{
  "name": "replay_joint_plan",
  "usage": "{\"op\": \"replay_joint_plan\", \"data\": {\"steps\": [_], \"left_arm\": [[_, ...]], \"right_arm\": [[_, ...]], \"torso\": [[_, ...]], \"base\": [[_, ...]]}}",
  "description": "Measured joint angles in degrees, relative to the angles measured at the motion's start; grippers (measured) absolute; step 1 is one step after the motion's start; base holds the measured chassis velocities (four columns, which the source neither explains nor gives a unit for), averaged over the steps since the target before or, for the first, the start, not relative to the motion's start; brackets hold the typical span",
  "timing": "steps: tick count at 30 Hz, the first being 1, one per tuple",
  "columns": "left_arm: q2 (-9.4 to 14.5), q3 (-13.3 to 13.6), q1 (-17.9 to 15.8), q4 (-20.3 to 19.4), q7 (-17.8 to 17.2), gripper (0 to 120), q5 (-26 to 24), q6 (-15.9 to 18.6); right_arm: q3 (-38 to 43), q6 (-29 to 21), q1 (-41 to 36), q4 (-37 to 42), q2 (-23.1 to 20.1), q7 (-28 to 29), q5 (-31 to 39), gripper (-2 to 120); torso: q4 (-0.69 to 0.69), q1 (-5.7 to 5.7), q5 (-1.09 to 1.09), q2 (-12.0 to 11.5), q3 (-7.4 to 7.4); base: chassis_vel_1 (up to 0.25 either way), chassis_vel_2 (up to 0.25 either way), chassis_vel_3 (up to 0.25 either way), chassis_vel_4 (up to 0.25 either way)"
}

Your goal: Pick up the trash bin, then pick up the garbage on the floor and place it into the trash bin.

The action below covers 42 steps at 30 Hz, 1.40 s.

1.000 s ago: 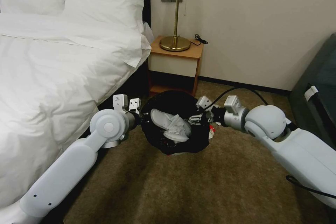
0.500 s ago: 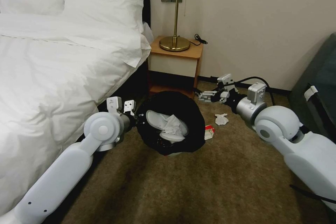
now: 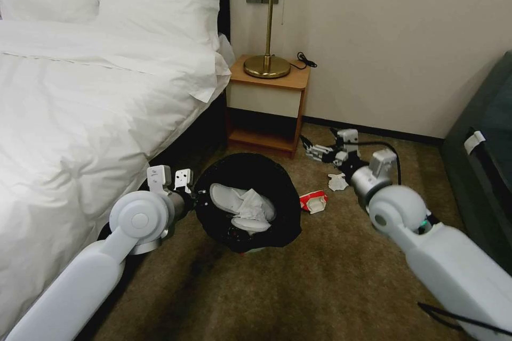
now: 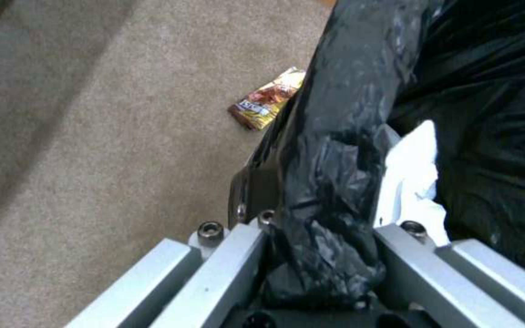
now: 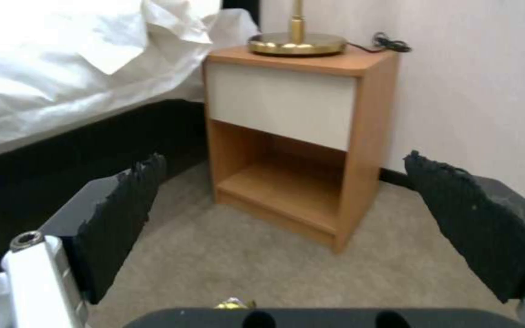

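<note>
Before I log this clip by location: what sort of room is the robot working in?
Most likely a hotel bedroom: a bed made up with white bedding, a wooden nightstand carrying a brass lamp, and carpet underfoot.

Left hand [image 4: 320, 269] clamps the trash bin [image 4: 335, 150] rim above carpet [image 4: 92, 150].

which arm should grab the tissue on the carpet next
Probably right. The right gripper is open, empty, and near the crumpled tissue by the nightstand. The left gripper is shut on the trash bin rim.
</note>
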Motion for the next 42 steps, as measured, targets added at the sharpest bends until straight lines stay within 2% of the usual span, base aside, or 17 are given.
{"op": "replay_joint_plan", "data": {"steps": [9, 15, 21, 27, 42], "left_arm": [[0.97, -0.55, 0.82, -1.01, -0.05, 0, -0.06, 0.0], [0.94, -1.83, 2.52, -2.09, 0.08, 0, -0.27, 0.0], [0.71, -3.55, 4.51, -3.1, -0.17, 0, -0.25, 0.0], [1.31, -5.21, 6.34, -4.23, -0.35, 0, -0.27, 0.0], [1.13, -5.11, 7.88, -5.26, 0.22, 0, 1.19, 0.0]], "right_arm": [[5.56, 0.77, -6.74, 2.48, 0.39, 0.24, -3.45, 100], [13.51, 0.42, -16.13, 6.66, 1.0, 0.19, -4.42, 100], [17.76, 0.13, -21.6, 9.23, 2.22, 0.67, -5.87, 100], [20.3, -0.35, -24.68, 11.22, 3.19, 0.73, -6.92, 100], [22.8, -1.34, -26.98, 12.8, 3.77, -0.04, -7.76, 100]], "torso": [[0.01, 0.0, -0.01, 0.0, 0.0], [0.0, 0.0, -0.01, 0.0, 0.0], [0.0, 0.0, -0.01, 0.0, 0.0], [0.01, 0.0, -0.01, 0.0, 0.0], [0.01, 0.0, -0.01, 0.0, 0.0]], "base": [[0.0, 0.0, 0.0, 0.0], [0.0, 0.0, 0.0, 0.0], [0.0, 0.0, 0.0, 0.0], [0.0, 0.0, 0.0, 0.0], [0.0, 0.0, 0.0, 0.0]]}}
